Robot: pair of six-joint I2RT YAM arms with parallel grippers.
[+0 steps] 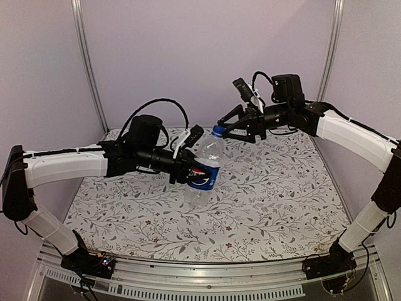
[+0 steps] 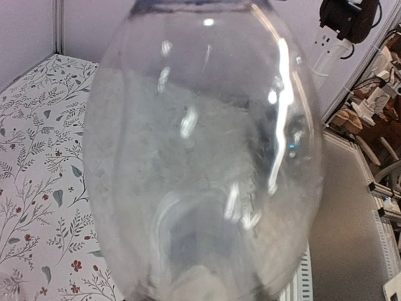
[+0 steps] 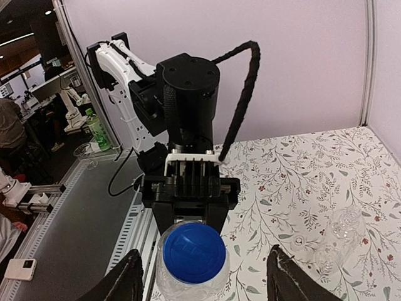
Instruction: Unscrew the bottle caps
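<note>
Right pincer [image 3: 205, 254] is seen released, its two fingers [image 3: 125, 279] spread wide with the blue cap [image 3: 193, 251] lying between them. A gap is shown on each side, so no contact is made yet. The cap is presented to the wrist camera face-on, its round top turned toward the lens. The long axis of the Pepsi bottle [image 1: 212, 150] is judged to run steeply downward, well off the pincer's own roll axis. Closer alignment is what the coming twist depends on. The cap is set slightly nearer one finger than the other, so a small centring may be needed before the fingers are closed.

Beyond the cap, further down the bottle from the right pincer, the left pincer [image 1: 190, 170] is clenched on the bottle at its blue label band. The bottle is held tilted, apparently off the desk [image 1: 282, 188], with its neck leaning toward the right pincer. The right pincer is by far the nearer one to the cap, so closing and turning is judged to fall to it while the body is braced by the left.

A plain clear bottle [image 3: 341, 235] is seen lying on the desk, well off to one side of the right pincer. Whether a cap is on it cannot be told.
</note>
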